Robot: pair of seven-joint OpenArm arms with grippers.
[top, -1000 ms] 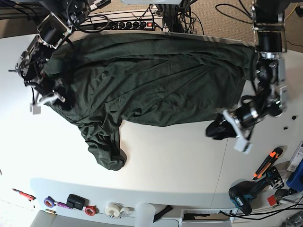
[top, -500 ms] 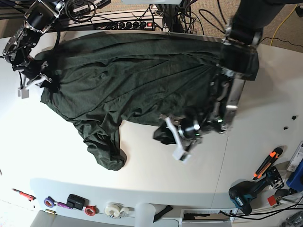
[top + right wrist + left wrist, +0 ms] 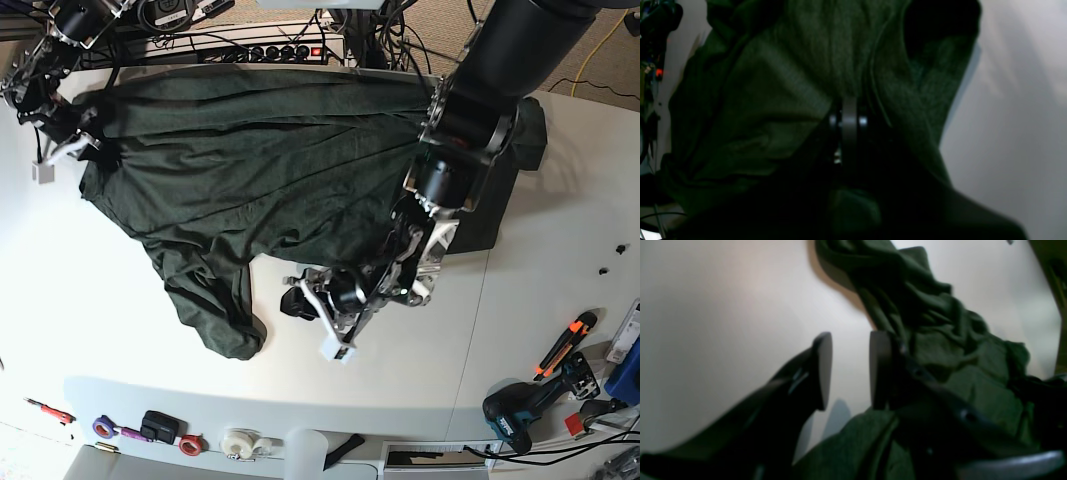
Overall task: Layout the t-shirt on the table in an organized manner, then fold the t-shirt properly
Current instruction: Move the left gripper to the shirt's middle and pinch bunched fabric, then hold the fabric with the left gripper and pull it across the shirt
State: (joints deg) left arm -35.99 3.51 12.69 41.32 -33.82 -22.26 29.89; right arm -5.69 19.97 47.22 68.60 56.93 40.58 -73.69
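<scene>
1. Base view: the dark green t-shirt is spread across the white table, bunched toward 7 o'clock.
2. The left gripper is held apart with nothing in it, just beside the hem.
3. The right gripper is clamped on the t-shirt's edge at 10 o'clock.
</scene>
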